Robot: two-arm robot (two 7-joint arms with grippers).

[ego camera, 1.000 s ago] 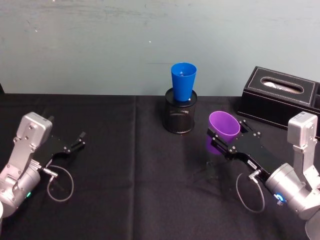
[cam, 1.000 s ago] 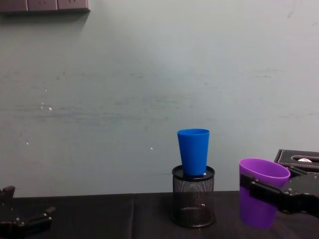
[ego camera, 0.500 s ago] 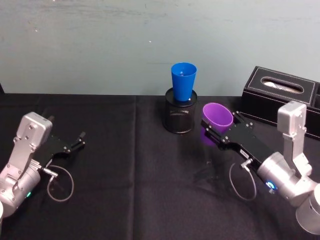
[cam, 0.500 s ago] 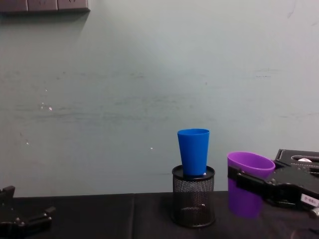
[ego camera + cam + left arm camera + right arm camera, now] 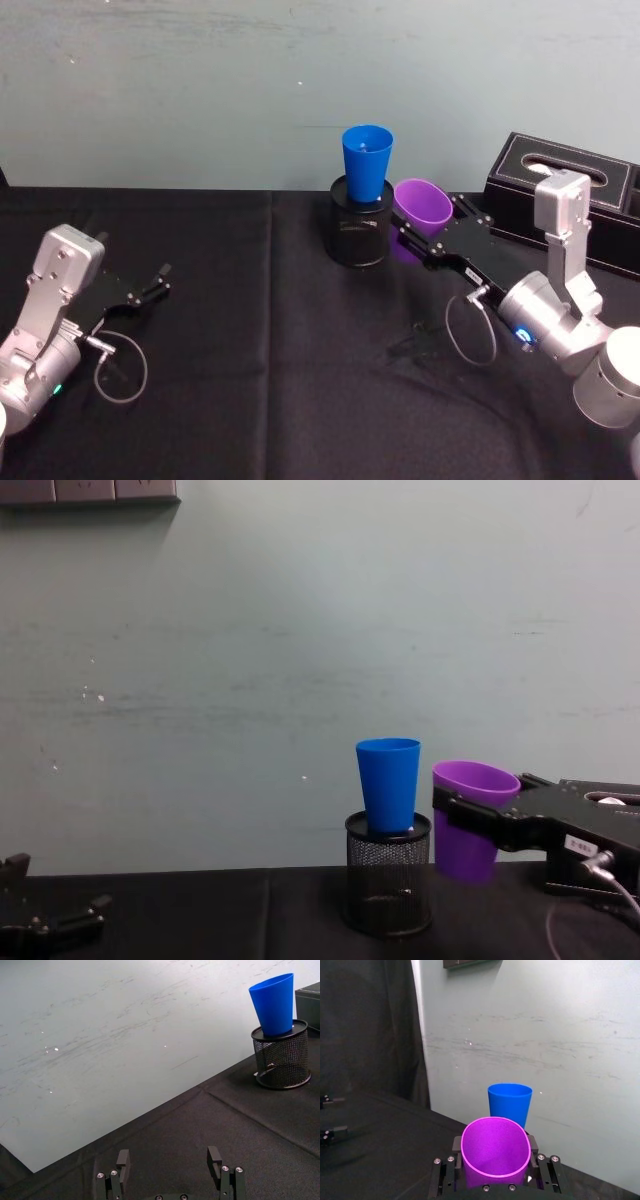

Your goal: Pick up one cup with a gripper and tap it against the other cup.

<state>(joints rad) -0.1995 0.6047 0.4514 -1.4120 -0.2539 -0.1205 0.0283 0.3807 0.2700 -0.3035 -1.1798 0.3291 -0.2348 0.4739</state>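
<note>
1. Purple plastic catches the eye first: the purple cup (image 5: 420, 204) hangs in the air, clear of the black tablecloth (image 5: 250, 380), mouth up and close to upright.
2. It is pinched by the right gripper (image 5: 425, 220), whose black fingers (image 5: 445, 1172) press on either side of the cup just below the rim.
3. The right arm (image 5: 555, 320) comes in from the table's right side and stretches forward and across towards the middle. Its silver wrist is raised off the cloth, and a grey cable (image 5: 470, 330) loops beneath it.
4. The blue cup (image 5: 366, 160) stands upright with its base resting on top of the black mesh holder (image 5: 360, 238), near the wall at the back of the table.
5. The purple cup sits just beside the blue cup, on its right. In the chest view a thin strip of wall shows between them, with the purple rim a little lower than the blue one.
6. A black tissue box (image 5: 560, 195) sits behind the right arm.
7. The left gripper (image 5: 157, 282) lies low over the cloth on the left, well apart from both cups, its fingers (image 5: 122, 1161) spread with nothing between them.
</note>
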